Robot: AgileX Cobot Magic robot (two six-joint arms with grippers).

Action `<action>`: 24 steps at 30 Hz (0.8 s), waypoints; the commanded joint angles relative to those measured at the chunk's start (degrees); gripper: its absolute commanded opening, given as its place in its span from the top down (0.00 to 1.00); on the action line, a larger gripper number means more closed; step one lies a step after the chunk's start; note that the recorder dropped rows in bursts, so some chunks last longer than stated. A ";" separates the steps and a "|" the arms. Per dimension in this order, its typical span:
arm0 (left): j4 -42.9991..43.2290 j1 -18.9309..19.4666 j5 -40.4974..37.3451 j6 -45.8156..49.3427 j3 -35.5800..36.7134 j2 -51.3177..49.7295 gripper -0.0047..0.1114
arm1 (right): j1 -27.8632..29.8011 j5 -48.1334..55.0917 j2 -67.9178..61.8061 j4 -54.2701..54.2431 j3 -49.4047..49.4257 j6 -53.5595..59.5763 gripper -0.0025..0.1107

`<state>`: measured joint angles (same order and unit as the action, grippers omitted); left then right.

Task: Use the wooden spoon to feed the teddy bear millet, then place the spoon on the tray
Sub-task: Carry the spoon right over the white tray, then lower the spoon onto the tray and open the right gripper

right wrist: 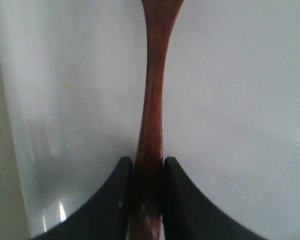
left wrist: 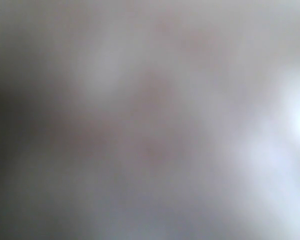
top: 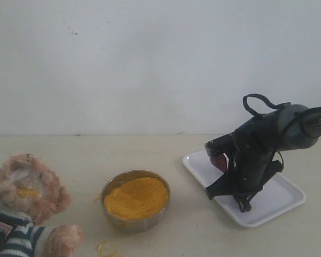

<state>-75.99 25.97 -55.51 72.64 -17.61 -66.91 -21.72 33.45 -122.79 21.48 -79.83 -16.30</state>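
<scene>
The right gripper (top: 216, 167) stood over the flat white rectangular tray (top: 278, 202) at the right of the pale table (top: 85, 155). In the right wrist view its 2 black fingers (right wrist: 115, 200) were closed to a narrow gap on the thin handle of the slim reddish-brown wooden spoon (right wrist: 152, 100), with 1 finger pressed against each side. The handle ran straight out from the gripper (right wrist: 147, 166) across the white tray floor (right wrist: 230, 100) and widened at the frame edge. In the exterior view only a short red part of the spoon (top: 219, 160) showed at the upper left of the gripper, above the tray's back-left part. Whether the spoon touched the tray could not be told.

The left wrist view was wholly blurred. The left gripper could not be made out in any view, so its state could not be told.

The round shallow steel bowl (top: 135, 224) sat left of the tray, apart from it, heaped with fine yellow-orange millet (top: 136, 197). A few crumbs (top: 104, 247) lay in front of it. The fluffy light-brown teddy bear (top: 27, 187) in a striped shirt occupied the lower left corner, with yellow grain on its muzzle.
</scene>
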 commanded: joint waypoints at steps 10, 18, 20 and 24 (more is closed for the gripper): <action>-1.08 0.07 -0.72 0.27 0.13 0.41 0.93 | 0.61 -2.83 -0.16 -0.73 -0.28 0.19 0.76; -1.08 0.07 -0.72 0.27 0.13 0.41 0.93 | 0.61 -1.37 -0.05 -1.32 -0.17 0.19 0.66; -1.08 0.07 -0.72 0.27 0.13 0.41 0.93 | 0.61 -1.27 0.49 -1.44 -0.17 0.19 0.66; -1.08 0.07 -0.72 0.27 0.13 0.41 0.93 | 0.61 -1.27 3.22 -1.44 -0.17 0.19 0.66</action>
<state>-75.99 25.97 -55.51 72.64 -17.61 -66.91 -21.67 31.93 -122.25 20.29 -79.86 -16.07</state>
